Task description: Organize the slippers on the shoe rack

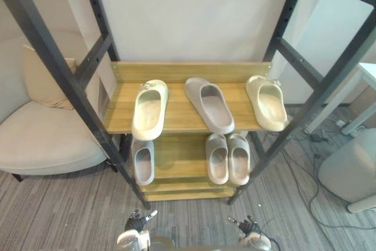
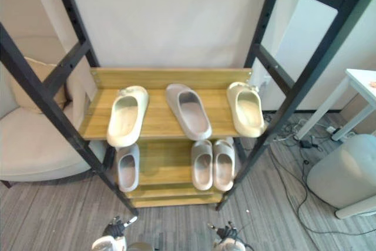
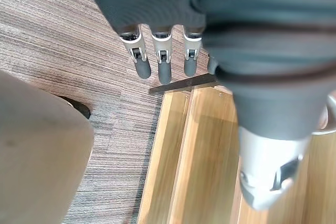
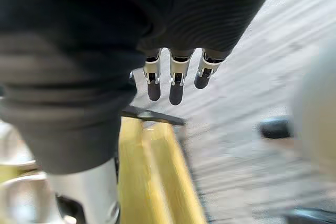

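Left hand [image 1: 134, 230] and right hand [image 1: 252, 234] are hanging low at the near edge, well short of the shoe rack [image 1: 188, 70]. Both are over bare grey carpet [image 1: 70, 216]. In the wrist views, the left fingers [image 3: 142, 61] and right fingers [image 4: 176, 85] are pointing out straight and loose and are gripping nothing. Open carpet is lying between the hands and the rack's front feet.

On the lower shelf [image 1: 179, 160], a single grey slipper [image 1: 143, 161] is sitting at the left end, close to the frame post. A grey pair is sitting right of centre, with its left slipper [image 1: 217, 158] and right slipper [image 1: 238, 158] touching side by side. Bare wood is showing between the single slipper and the pair.

On the upper shelf [image 1: 176, 116], a cream slipper [image 1: 150, 109] is lying at the left, its near end poking past the front edge. A taupe slipper [image 1: 210, 104] is lying in the middle, angled, with its near end reaching the front edge. A second cream slipper [image 1: 267, 102] is sitting at the right end, its near end at the front edge by the frame post. Gaps of bare wood are separating all three.

A beige armchair [image 1: 41, 133] is crowding the rack's left side. A grey stool [image 1: 352, 168] is standing apart on the right.
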